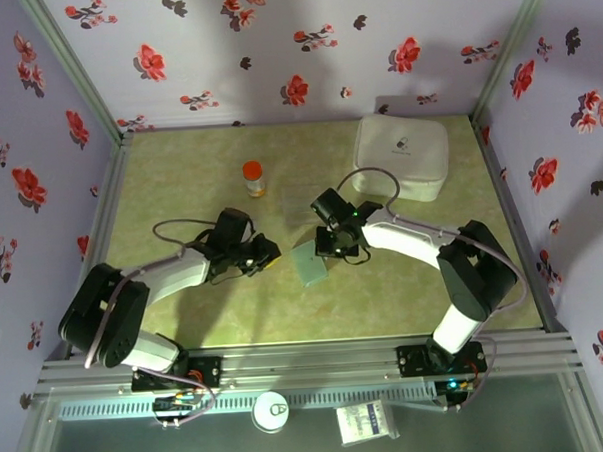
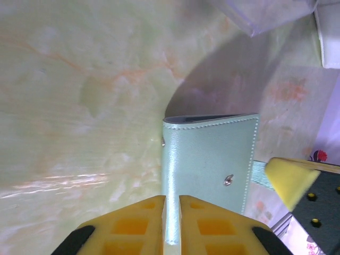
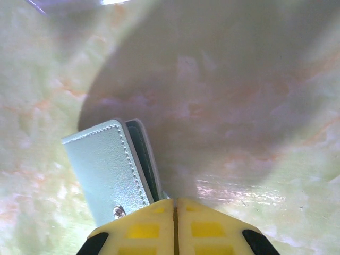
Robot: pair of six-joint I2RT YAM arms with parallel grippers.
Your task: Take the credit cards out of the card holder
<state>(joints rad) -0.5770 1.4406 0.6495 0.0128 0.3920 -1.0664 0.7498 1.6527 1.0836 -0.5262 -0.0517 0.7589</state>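
The card holder [image 1: 309,263], a pale grey-blue stitched wallet, lies flat on the table between my two grippers. My left gripper [image 1: 270,252] reaches it from the left. In the left wrist view the yellow fingers [image 2: 146,212] are closing on the long folded edge of the card holder [image 2: 210,159], which shows in the narrow gap of the gripper [image 2: 171,197]. My right gripper [image 3: 175,200] is shut at the opposite edge of the card holder [image 3: 103,164], where the two covers stand slightly apart and the lower cover runs in under the tips. The credit cards are hidden.
A big white rounded case [image 1: 401,157] stands at the back right and a small orange-capped bottle [image 1: 253,178] at the back centre. Flowered walls close the table on three sides. Clear plastic [image 2: 265,13] shows at the top of the left wrist view.
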